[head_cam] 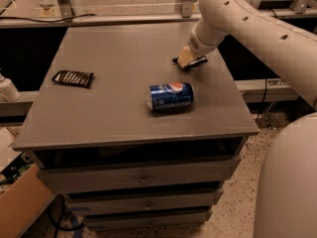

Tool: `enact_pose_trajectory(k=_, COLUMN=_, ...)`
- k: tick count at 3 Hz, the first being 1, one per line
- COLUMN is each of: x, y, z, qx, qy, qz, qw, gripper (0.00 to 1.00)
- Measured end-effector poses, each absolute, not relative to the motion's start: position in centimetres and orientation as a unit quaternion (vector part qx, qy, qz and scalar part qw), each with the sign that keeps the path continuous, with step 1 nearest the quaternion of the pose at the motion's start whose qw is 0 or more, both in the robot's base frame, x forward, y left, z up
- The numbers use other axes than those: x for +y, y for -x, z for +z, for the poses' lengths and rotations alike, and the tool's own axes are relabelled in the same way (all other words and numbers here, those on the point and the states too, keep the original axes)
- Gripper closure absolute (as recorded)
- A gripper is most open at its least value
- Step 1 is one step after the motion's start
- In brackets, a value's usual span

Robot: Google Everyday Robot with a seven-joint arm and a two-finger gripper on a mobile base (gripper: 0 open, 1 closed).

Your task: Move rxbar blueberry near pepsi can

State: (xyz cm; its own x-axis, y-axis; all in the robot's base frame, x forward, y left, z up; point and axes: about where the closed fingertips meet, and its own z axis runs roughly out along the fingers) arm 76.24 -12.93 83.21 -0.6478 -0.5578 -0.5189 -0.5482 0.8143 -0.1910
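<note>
Dim, warm overhead light; soft shadow beneath pepsi can [170,96], sheen along it; gripper [189,59], low at far right of table [114,48], casts small shadow.

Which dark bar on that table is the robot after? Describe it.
On the grey cabinet top, look at the far right, beyond the pepsi can lying on its side. The rxbar blueberry is the flat dark wrapper under the gripper; the other wrapper, at the left, is striped and lies alone.

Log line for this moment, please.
gripper: down at rxbar, table back right | can: on its side, centre, apart from rxbar | striped wrapper: left
</note>
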Motion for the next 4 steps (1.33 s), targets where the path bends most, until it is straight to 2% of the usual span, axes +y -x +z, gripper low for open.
enact_pose_trajectory(k=2, x=-12.9, y=-76.2, z=83.2, qx=0.908, qy=0.305, qz=-0.008, qw=0.288, gripper=1.00)
enact_pose_trajectory(k=4, x=-15.5, y=-74.3, z=87.9, qx=0.905, qy=0.292, qz=-0.008, qw=0.310, gripper=1.00)
